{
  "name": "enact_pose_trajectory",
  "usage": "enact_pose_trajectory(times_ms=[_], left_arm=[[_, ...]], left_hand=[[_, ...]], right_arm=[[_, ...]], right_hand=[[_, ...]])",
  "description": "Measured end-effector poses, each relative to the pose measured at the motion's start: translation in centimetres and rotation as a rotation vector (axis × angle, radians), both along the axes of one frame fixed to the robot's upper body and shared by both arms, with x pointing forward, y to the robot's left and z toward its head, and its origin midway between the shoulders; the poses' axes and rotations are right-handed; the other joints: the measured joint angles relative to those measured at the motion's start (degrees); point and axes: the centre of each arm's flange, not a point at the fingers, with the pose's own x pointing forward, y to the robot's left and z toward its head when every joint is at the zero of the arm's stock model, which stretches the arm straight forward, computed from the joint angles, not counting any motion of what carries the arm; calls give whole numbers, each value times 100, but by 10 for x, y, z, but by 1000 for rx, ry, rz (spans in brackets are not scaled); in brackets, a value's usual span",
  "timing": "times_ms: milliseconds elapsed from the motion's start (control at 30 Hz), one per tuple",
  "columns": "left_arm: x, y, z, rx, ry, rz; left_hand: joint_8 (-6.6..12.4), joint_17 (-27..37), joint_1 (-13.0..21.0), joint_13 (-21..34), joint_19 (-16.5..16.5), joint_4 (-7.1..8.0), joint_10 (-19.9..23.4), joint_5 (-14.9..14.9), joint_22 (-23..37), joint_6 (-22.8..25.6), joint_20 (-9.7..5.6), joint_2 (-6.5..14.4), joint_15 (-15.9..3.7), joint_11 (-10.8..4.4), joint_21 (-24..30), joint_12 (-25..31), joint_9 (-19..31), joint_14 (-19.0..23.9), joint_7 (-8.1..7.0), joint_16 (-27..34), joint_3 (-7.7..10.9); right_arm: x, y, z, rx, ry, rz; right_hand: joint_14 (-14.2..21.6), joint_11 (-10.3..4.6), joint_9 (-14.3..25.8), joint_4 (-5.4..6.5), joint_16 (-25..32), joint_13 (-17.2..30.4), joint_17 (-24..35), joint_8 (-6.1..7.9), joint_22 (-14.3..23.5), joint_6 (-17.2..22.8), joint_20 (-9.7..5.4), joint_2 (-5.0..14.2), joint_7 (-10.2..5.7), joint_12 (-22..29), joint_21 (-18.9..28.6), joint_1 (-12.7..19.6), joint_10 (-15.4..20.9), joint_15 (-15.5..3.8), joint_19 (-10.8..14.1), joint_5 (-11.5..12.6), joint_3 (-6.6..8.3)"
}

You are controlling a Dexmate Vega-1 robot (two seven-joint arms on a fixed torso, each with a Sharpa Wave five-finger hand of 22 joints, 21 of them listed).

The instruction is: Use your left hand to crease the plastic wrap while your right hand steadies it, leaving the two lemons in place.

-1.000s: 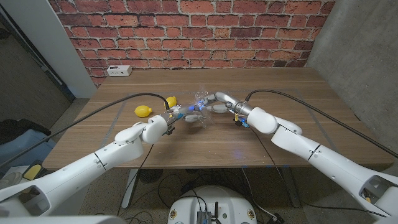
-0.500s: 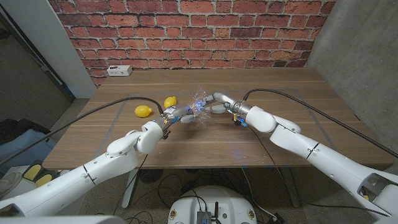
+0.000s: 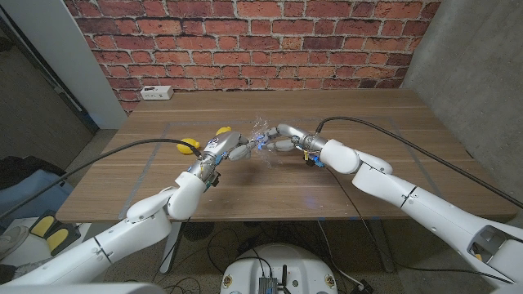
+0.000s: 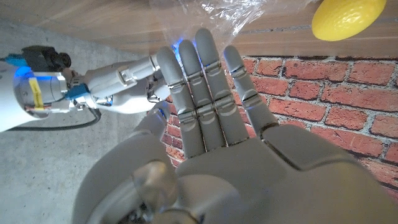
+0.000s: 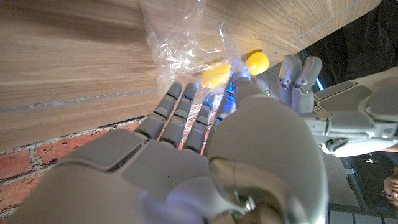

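Observation:
A crumpled clear plastic wrap [image 3: 260,133] is held up above the table between my hands. My left hand [image 3: 225,148] reaches in from the left with straight, slightly spread fingers [image 4: 202,74], whose tips touch the wrap [image 4: 214,14]. From the right, my right hand [image 3: 284,137] holds the wrap [image 5: 177,43]. One lemon [image 3: 223,130] sits just behind my left hand. The other lemon [image 3: 189,145] lies to its left, partly hidden by my wrist. Both lemons [image 5: 257,61] [image 5: 216,74] lie to the left of the wrap.
A white power strip [image 3: 153,92] lies at the table's back left corner, below the brick wall. Black cables run along both forearms. Bare wooden table [image 3: 368,114] stretches to the right and towards the front edge.
My left hand has risen and swung forward, its fingers straightening onto the wrap, and its wrist now covers part of the left lemon. My right hand has hardly moved.

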Motion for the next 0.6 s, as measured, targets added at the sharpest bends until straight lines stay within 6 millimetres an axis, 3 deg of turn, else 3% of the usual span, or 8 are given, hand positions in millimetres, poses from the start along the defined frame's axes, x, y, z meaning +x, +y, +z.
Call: enact_pose_trajectory(times_ms=[200, 600], left_arm=[[-8, 2, 2, -74, 14, -130], [-16, 11, 6, -156, 26, -259]], left_hand=[[204, 99, -73, 227, 146, 14, 143, 28, 26, 82, -85, -73, -50, -26, 156, 79, 179, 173, 17, 110, 62], [226, 204, -138, 475, 131, 32, 140, 28, 25, 79, -70, -137, -50, -23, 272, 123, 178, 174, 20, 131, 128]], right_arm=[[-2, 7, -2, -34, 2, 1], [-2, 19, -7, -111, 19, -1]], right_hand=[[-104, -35, -20, -23, -44, -5, 27, 0, -35, 0, 35, 0, 0, -65, 0, 0, -134, -5, -35, -4, -23], [-352, -78, -45, -66, -89, -54, 80, -39, -86, -19, 131, 0, -26, -128, -27, 0, -433, 16, -131, -5, -67]])
